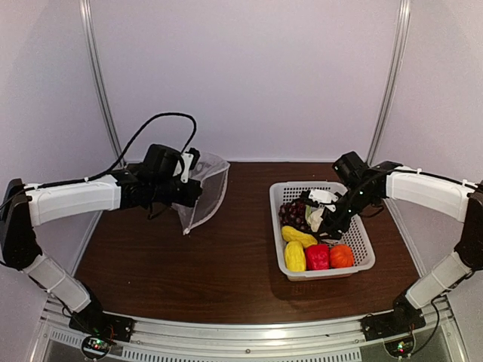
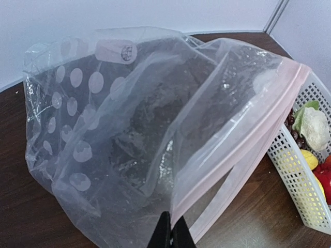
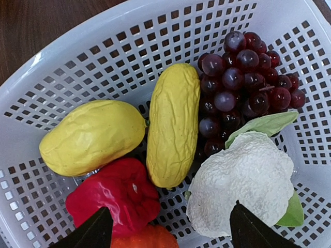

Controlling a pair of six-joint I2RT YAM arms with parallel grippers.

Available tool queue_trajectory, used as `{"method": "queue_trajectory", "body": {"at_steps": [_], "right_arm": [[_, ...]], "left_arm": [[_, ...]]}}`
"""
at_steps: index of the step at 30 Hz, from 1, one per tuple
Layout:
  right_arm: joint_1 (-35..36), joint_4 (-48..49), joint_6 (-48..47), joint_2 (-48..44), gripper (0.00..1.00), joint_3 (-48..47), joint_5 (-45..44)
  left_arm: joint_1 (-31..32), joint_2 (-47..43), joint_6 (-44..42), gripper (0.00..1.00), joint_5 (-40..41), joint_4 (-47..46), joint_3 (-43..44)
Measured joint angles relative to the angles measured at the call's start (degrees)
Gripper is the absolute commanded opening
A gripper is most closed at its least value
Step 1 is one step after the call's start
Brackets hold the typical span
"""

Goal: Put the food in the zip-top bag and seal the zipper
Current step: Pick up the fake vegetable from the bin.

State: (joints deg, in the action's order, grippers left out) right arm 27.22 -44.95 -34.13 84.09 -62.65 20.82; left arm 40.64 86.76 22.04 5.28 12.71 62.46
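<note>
My left gripper is shut on the mouth edge of the clear dotted zip-top bag, holding it up off the table with its mouth open. The pale pink zipper runs along that mouth. The food lies in a white basket: purple grapes, two yellow pieces, a red pepper, an orange fruit and a white cauliflower. My right gripper is open just above the basket, its fingers over the pepper and the cauliflower.
The basket's near wall stands right of the bag in the left wrist view. The brown table is ringed by white walls with metal posts.
</note>
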Motion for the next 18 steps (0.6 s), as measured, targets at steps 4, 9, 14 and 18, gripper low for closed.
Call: {"method": "queue_trajectory", "body": {"at_steps": [4, 9, 14, 18], "right_arm": [[-0.2, -0.9, 0.0, -0.4, 0.78, 0.0, -0.8], [-0.2, -2.9, 0.0, -0.5, 0.77, 2.0, -0.1], [-0.2, -5.1, 0.0, -0.4, 0.81, 2.9, 0.7], [-0.2, -5.3, 0.7, 1.0, 0.99, 2.9, 2.1]], "left_arm": [[-3.4, -3.7, 2.6, 0.00, -2.7, -1.5, -3.3], [-5.0, -2.7, 4.1, 0.00, -8.7, -1.8, -2.5], [-6.6, -2.1, 4.8, 0.00, -10.9, -1.9, -2.5], [-6.9, -2.1, 4.9, 0.00, -12.0, -2.3, -2.5]]}}
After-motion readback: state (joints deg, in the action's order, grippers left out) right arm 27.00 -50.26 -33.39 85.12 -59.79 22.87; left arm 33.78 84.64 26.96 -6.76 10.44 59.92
